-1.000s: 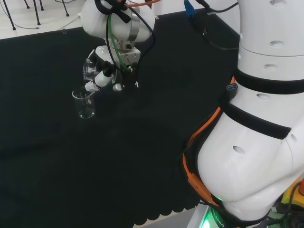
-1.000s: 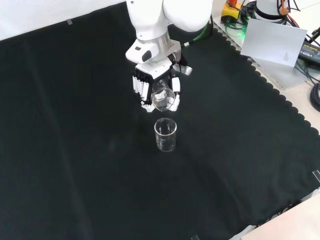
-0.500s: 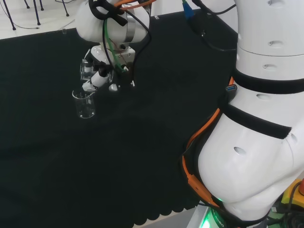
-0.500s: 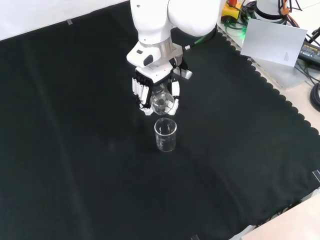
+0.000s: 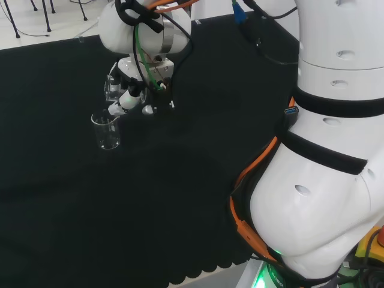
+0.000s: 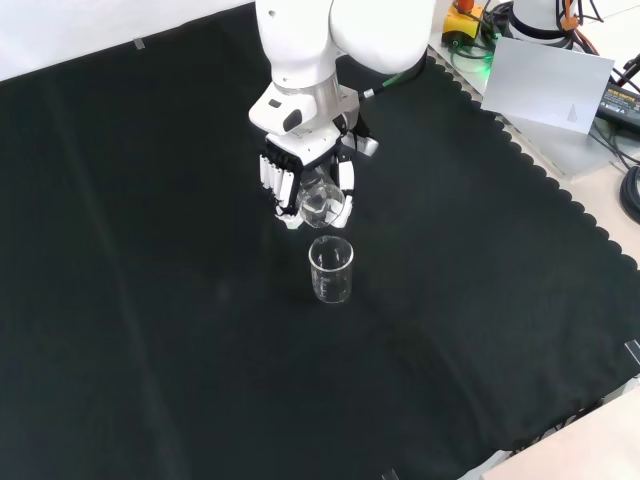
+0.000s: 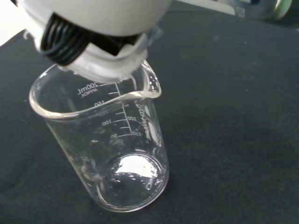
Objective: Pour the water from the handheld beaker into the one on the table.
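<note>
In the head view, the hand (image 5: pixel 129 96) is seen hanging from the wrist just above and right of the table beaker (image 5: pixel 106 131), with a clear handheld beaker (image 5: pixel 111 87) gripped in its curled fingers. In the front view, the handheld beaker is tilted, mouth down toward the upright table beaker on the black cloth (image 6: pixel 150 300). In the wrist view, the table beaker is seen close below the hand.
</note>
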